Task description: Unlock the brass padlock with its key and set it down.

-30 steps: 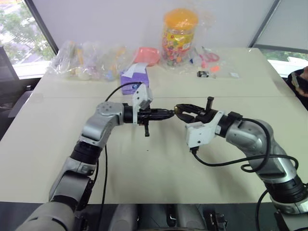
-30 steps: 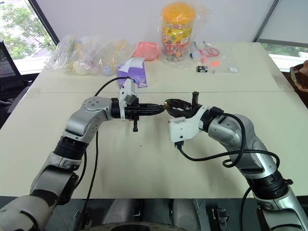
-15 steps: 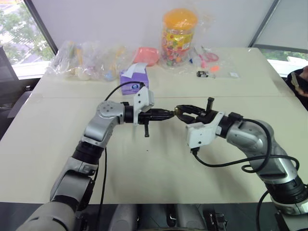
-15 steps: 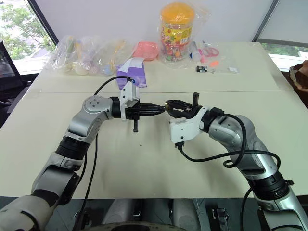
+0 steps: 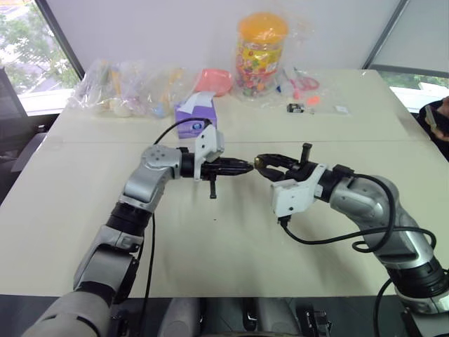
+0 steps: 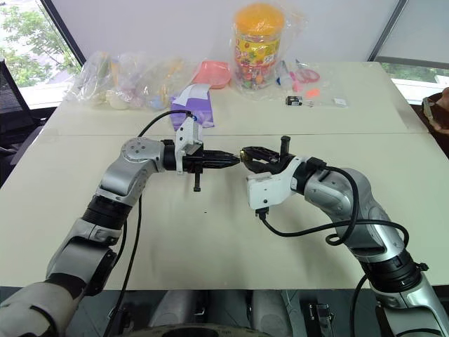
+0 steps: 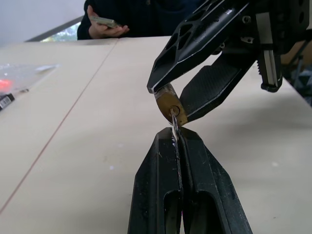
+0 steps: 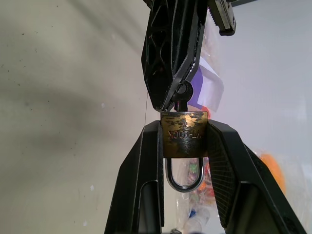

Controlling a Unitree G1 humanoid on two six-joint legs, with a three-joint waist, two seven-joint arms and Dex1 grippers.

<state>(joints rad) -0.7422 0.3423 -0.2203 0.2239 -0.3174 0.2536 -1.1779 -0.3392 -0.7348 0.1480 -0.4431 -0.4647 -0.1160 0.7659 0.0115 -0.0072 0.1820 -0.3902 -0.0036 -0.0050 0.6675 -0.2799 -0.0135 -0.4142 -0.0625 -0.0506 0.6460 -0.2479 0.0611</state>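
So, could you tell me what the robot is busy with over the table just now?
It is working a key into a tiny yellow-gold brass padlock with a silvery shackle, held in mid-air above the beige table. The right pincer is shut on the padlock's body, shackle pointing back toward its wrist. The left pincer is shut on the small metal key, whose tip sits in the keyhole. The shackle looks closed.

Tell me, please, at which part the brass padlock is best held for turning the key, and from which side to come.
Hold the brass padlock by the two narrow sides of its body, coming from the shackle end, as the right gripper does now. That leaves the keyhole face free, where the key, pinched in the left gripper, enters from the opposite end.
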